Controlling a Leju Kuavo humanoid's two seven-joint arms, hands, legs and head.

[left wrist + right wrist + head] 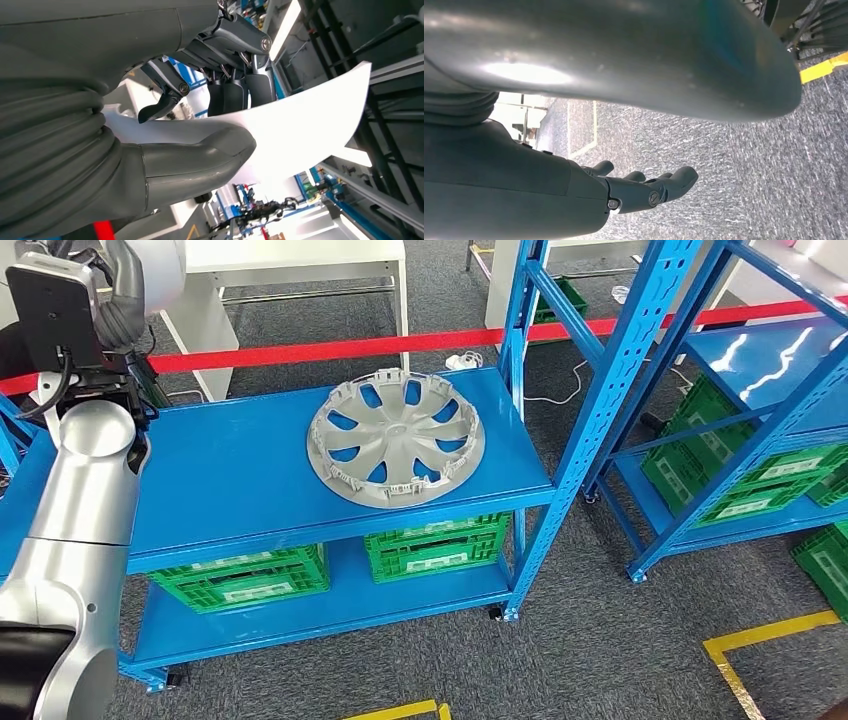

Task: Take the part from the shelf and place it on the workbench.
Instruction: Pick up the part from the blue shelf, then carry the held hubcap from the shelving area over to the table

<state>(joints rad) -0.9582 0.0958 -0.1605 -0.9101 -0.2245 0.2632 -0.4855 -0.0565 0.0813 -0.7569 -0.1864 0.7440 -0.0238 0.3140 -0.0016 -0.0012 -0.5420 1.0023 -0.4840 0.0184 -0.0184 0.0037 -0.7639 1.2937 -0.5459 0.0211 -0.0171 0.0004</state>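
Note:
My left hand (200, 95) grips a white curved part (300, 115), with the thick thumb (200, 155) on one face and the dark fingers (235, 90) on the other. In the head view my left arm (85, 470) is raised at the far left, with the white part (165, 270) at the top left corner above the blue shelf (230, 470). A grey wheel cover (396, 438) lies flat on that shelf. My right hand (644, 190) hangs over grey carpet with its fingers loosely extended and nothing in it.
Green crates (240, 575) (437, 545) stand on the lower shelf level. A red tape barrier (350, 345) runs behind the shelf, and a white table (300, 265) stands beyond it. A second blue rack (760, 390) with green crates is on the right. Yellow floor tape (760, 640) marks the carpet.

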